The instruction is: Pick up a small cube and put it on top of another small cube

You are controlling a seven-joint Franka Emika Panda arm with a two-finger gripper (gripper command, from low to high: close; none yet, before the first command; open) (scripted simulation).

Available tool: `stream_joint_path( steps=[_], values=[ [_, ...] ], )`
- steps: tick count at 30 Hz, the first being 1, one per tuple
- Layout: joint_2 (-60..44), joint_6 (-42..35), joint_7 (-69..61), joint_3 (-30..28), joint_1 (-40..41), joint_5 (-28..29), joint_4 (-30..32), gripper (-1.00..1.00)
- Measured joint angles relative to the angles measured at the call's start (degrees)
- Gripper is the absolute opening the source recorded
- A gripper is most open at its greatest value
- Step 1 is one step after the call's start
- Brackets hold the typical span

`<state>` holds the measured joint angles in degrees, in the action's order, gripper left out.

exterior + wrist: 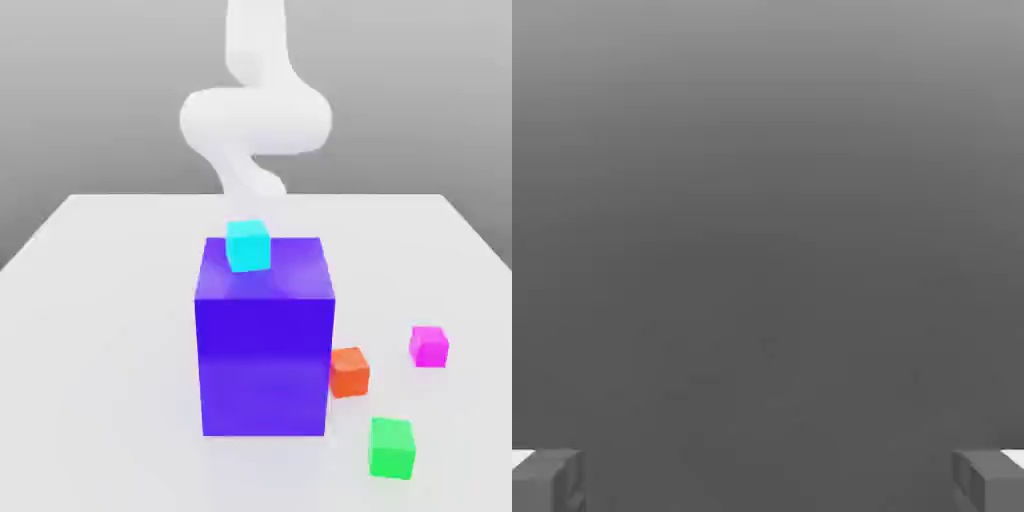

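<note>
Magenta-pink matte small cube [428,346] sits near an orange cube [349,372]; gripper [768,480] spread wide, seemingly empty, risks nudging that neighbour on descent.

- Exterior view: bright, even, soft light; the white counter [100,300] is nearly shadowless.
- A faint sheen lies on the blue-violet block [263,340] top.
- Hand view: dim grey gradient, lighter toward one edge.

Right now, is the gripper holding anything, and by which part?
Nothing is held. The gripper is open, its fingertips wide apart with empty space between. The magenta cube sits untouched on the table.
</note>
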<state>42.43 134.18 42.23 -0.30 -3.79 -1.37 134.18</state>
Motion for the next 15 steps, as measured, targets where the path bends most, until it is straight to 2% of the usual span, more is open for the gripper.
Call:
stream_joint_path(
  steps=[15],
  values=[
    [-20.6, 14.3, -21.1, 3.3, -20.7, -7.5, 14.4, 0.00]
  ],
)
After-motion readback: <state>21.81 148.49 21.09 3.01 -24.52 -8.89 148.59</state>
